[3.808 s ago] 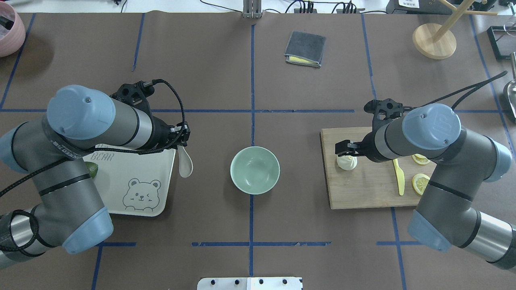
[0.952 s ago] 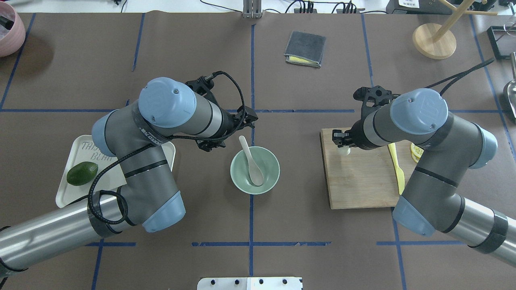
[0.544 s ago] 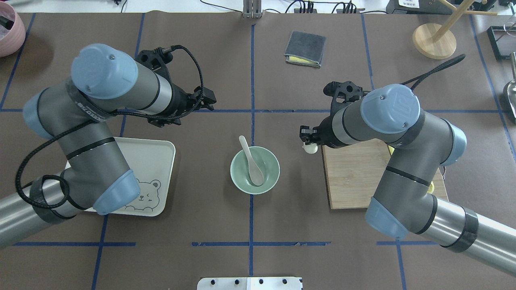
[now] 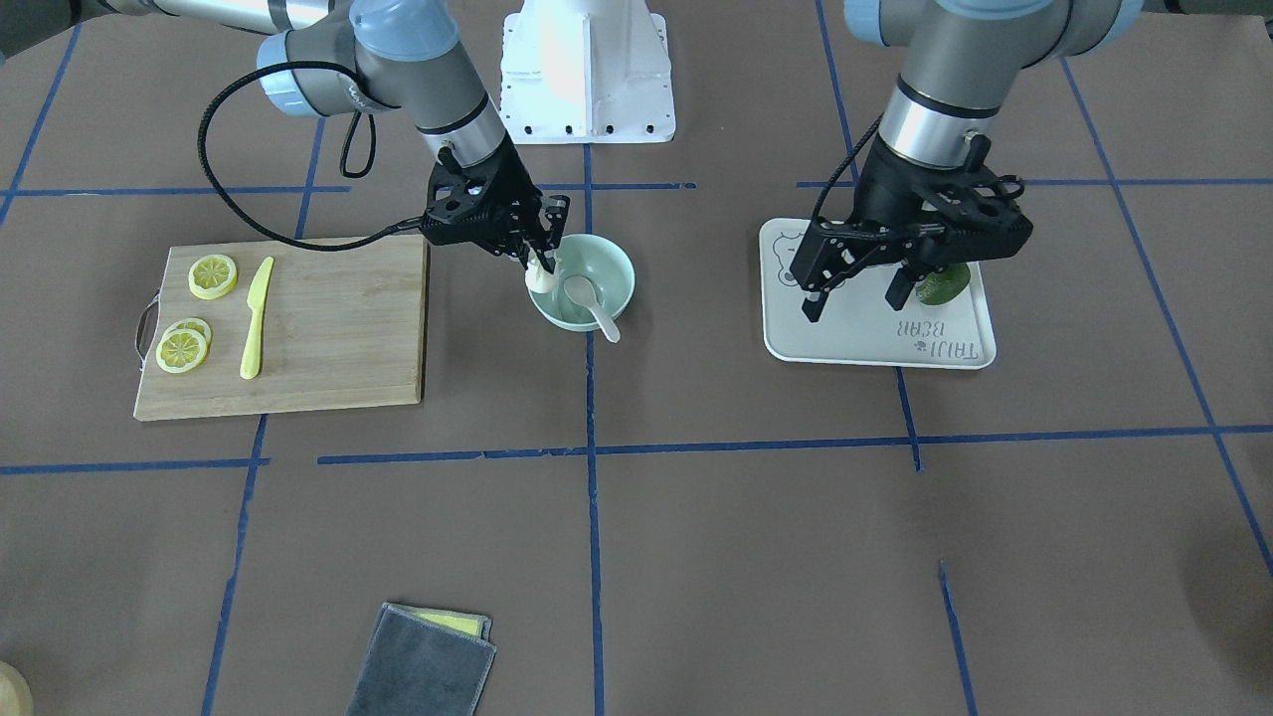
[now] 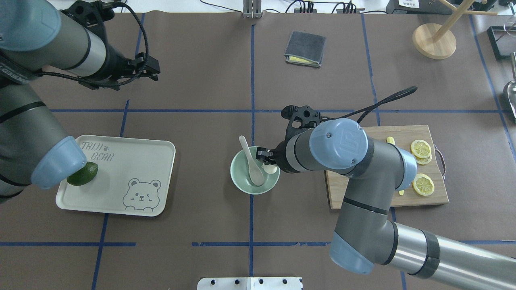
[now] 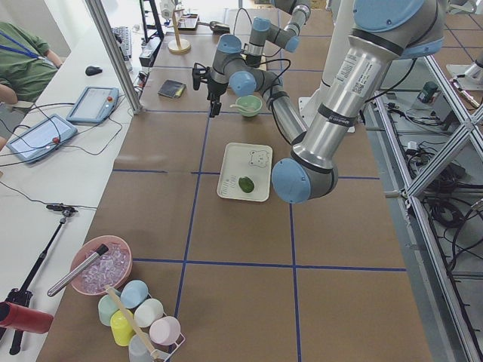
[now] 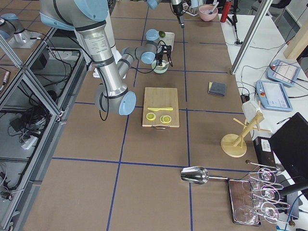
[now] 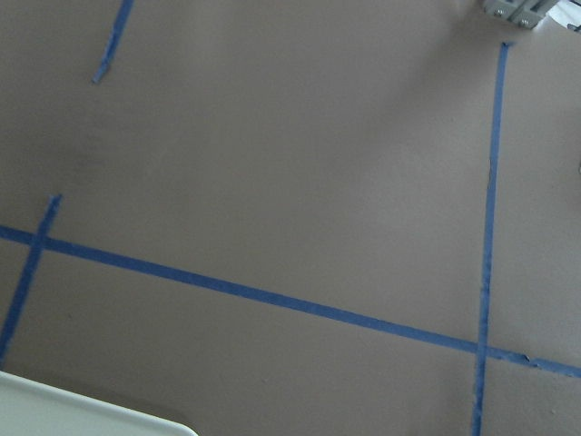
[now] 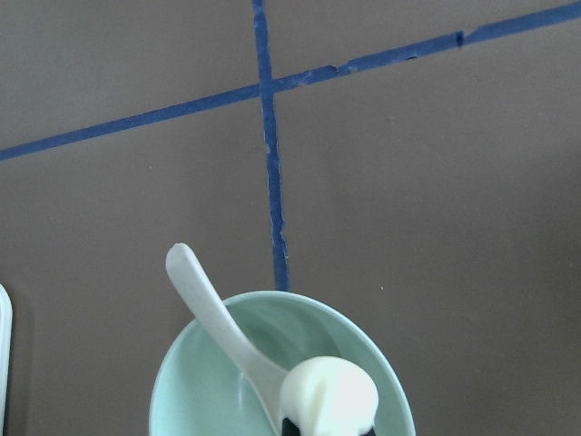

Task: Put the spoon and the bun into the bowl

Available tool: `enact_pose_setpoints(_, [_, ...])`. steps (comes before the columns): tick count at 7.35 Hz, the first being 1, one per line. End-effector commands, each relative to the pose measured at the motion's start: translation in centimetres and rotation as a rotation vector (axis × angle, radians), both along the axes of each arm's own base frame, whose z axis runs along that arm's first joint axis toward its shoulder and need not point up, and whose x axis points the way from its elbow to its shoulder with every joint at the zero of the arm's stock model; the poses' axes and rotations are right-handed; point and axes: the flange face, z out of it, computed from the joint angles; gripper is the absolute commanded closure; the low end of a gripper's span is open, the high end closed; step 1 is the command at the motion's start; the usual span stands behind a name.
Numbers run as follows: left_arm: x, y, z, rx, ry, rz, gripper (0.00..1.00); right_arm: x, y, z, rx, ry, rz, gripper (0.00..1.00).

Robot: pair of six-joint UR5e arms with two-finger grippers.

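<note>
The mint-green bowl (image 5: 238, 177) stands at the table's centre, also in the front view (image 4: 619, 270). The off-white spoon (image 5: 250, 159) lies in it, scoop down in the bowl and handle resting over the far rim. My right gripper (image 5: 267, 162) is shut on the white bun (image 5: 271, 168) and holds it over the bowl's right side, close to the spoon's scoop; the right wrist view shows the bun (image 9: 329, 395) over the bowl (image 9: 200, 381). My left gripper (image 4: 855, 298) is open and empty, raised above the table beyond the bear-print tray.
The bear-print tray (image 5: 133, 161) with a green fruit (image 5: 82, 175) lies to the left. A wooden cutting board (image 5: 363, 189) with lemon slices (image 5: 421, 185) and a yellow knife (image 4: 256, 318) lies to the right. A grey cloth (image 5: 305, 48) lies at the far middle.
The left gripper let the spoon go in the bowl, then drew back and up to the left. The right gripper carried the bun from the cutting board to over the bowl.
</note>
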Motion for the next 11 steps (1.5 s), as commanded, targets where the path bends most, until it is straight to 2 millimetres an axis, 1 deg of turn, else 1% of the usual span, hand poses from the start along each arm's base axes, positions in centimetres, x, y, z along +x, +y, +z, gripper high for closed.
enact_pose_setpoints(1, [-5.3, -1.3, 3.2, 0.059, -0.084, 0.022, 0.0, -1.5, 0.5, -0.5, -0.004, 0.0, -0.003, 0.08])
enact_pose_setpoints(2, [-7.1, -1.9, 4.2, 0.075, -0.105, 0.028, 0.0, -1.6, 0.5, -0.7, -0.004, -0.004, -0.002, 0.0])
enact_pose_setpoints(3, [-9.4, -2.4, 5.4, 0.102, -0.137, 0.05, 0.0, -1.6, 0.6, -0.8, -0.018, -0.012, 0.005, 0.0])
enact_pose_setpoints(4, [-11.9, -2.7, 7.4, 0.12, -0.167, 0.085, 0.0, -1.5, 0.7, -1.1, -0.026, -0.02, 0.01, 0.0])
enact_pose_setpoints(5, [-14.6, -3.2, 8.8, 0.151, -0.201, 0.117, 0.0, -1.5, 0.6, -1.8, -0.024, -0.029, 0.013, 0.0])
enact_pose_setpoints(6, [-17.3, -3.4, 11.2, 0.166, -0.249, 0.144, 0.0, -1.3, 0.6, -2.2, -0.021, -0.035, 0.012, 0.0])
enact_pose_setpoints(7, [-20.3, -3.6, 14.4, 0.175, -0.29, 0.196, 0.0, -0.3, -0.4, -2.1, -0.023, -0.033, 0.024, 0.0])
enact_pose_setpoints(8, [-23.4, -4.5, 17.2, 0.173, -0.284, 0.249, 0.0, 2.0, -1.8, -1.7, -0.04, -0.003, 0.028, 0.0])
enact_pose_setpoints(9, [-25.3, -4.2, 20.2, 0.167, -0.295, 0.294, 0.0, 4.9, -3.3, -1.9, -0.047, 0.045, 0.011, 0.0])
enact_pose_setpoints(10, [-27.8, -4.0, 23.4, 0.16, -0.326, 0.329, 0.0, 7.9, -4.2, -0.9, 0.009, 0.114, -0.023, 0.0])
enact_pose_setpoints(11, [-30.6, -4.0, 26.5, 0.145, -0.34, 0.351, 0.0, 11.3, -5.2, 1.7, 0.071, 0.189, -0.064, 0.0])
